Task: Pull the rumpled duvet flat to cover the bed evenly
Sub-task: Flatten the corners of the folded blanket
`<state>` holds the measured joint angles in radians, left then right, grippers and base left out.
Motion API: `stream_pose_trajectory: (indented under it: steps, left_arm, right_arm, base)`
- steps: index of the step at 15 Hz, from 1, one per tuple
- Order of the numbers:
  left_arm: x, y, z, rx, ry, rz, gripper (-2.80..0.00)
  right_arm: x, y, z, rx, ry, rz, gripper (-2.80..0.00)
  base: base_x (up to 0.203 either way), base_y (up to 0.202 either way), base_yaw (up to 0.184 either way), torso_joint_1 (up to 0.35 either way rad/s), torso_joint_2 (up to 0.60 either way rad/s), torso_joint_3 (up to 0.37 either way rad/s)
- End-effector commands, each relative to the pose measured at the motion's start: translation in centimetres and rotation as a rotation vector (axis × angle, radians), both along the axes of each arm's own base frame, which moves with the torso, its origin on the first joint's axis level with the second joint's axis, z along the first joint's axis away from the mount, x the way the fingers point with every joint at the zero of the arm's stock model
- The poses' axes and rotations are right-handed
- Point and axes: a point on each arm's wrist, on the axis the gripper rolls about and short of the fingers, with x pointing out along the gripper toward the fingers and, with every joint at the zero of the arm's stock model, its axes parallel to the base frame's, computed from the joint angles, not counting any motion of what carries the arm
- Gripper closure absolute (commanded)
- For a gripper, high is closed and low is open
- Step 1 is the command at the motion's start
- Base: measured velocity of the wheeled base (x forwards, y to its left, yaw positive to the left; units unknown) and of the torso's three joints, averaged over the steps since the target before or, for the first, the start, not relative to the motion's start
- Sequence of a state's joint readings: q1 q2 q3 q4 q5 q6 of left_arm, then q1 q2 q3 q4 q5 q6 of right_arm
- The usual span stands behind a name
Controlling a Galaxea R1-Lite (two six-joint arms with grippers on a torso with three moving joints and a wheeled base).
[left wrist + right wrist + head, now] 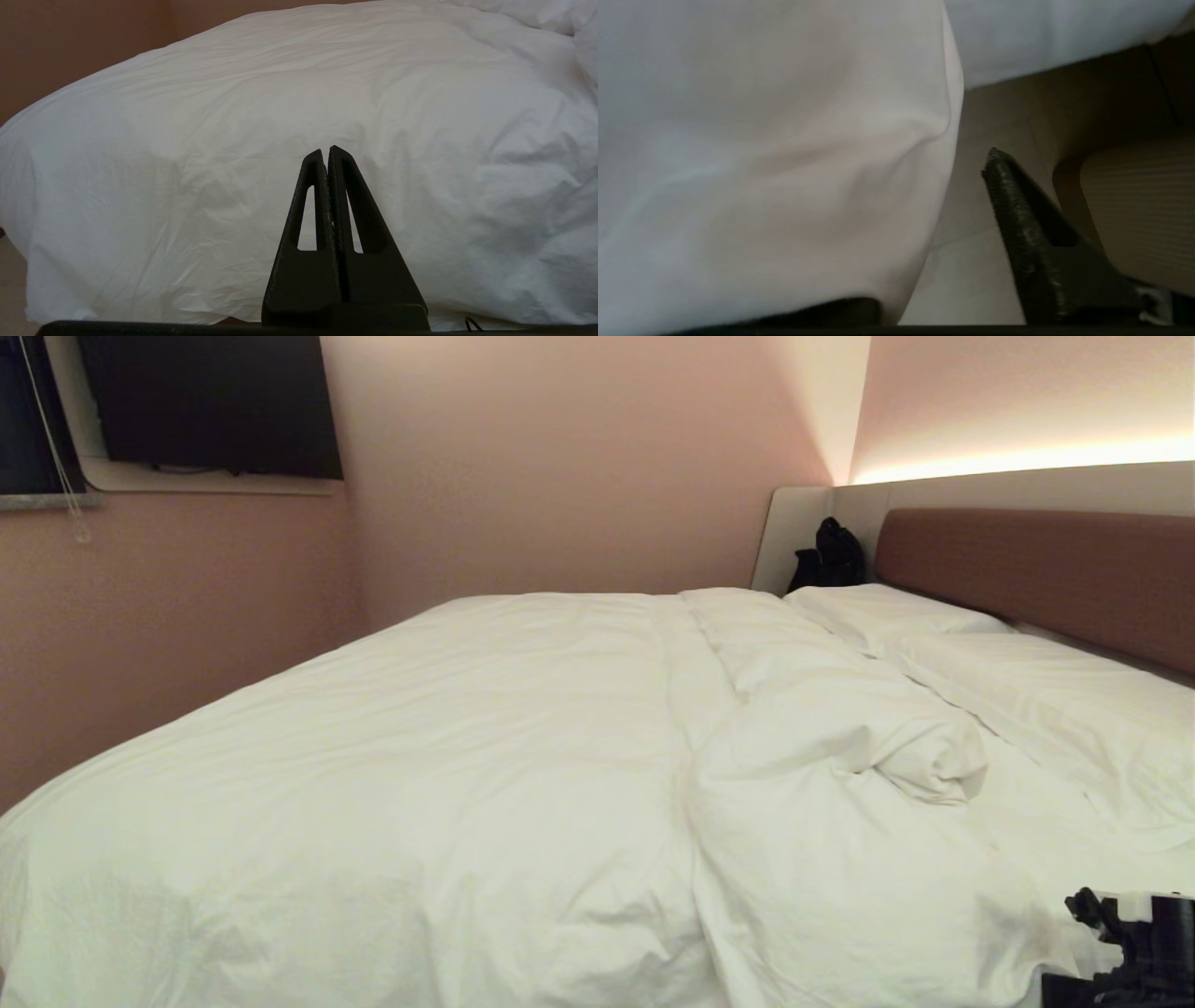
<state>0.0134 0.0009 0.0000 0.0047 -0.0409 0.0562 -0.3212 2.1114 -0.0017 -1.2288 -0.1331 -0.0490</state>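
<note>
Right claw [924,233] open at the duvet's [448,775] hanging edge.
Cloth drapes over one finger; the other finger [1017,224] stands clear beside it, gripping nothing.

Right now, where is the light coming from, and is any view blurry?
Head view: a bright glowing strip above the headboard lights the wall. Right wrist view: the duvet up close is soft and out of focus. Left wrist view: evenly lit, sharp.
</note>
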Motion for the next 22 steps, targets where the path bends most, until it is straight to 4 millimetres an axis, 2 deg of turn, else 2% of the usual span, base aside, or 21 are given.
stream_pose_trajectory:
  steps: [1,5,11,18,22]
  left_arm:
    - [0.0,0.0,0.0,0.001,0.001,0.0,0.0]
    - [0.0,0.0,0.0,0.001,0.001,0.0,0.0]
    - [0.0,0.0,0.0,0.001,0.001,0.0,0.0]
    - [0.0,0.0,0.0,0.001,0.001,0.0,0.0]
    - [0.0,0.0,0.0,0.001,0.001,0.0,0.0]
  right_arm:
    - [-0.3,-0.3,-1.1,-0.011,0.067,-0.051,-2.8]
    - [-0.7,-1.2,-2.3,0.012,0.111,-0.123,-2.8]
    - [-1.2,-2.6,-2.2,-0.003,0.094,-0.208,-2.8]
    - [-2.8,-6.5,-1.6,-0.029,-0.005,-0.438,-2.8]
    - [-3.7,-7.7,-1.6,-0.029,-0.015,-0.512,-2.8]
  base:
    - [0.0,0.0,0.0,0.0,0.0,0.0]
    - [0.0,0.0,0.0,0.0,0.0,0.0]
    - [0.0,0.0,0.0,0.0,0.0,0.0]
    - [0.0,0.0,0.0,0.0,0.0,0.0]
    - [0.0,0.0,0.0,0.0,0.0,0.0]
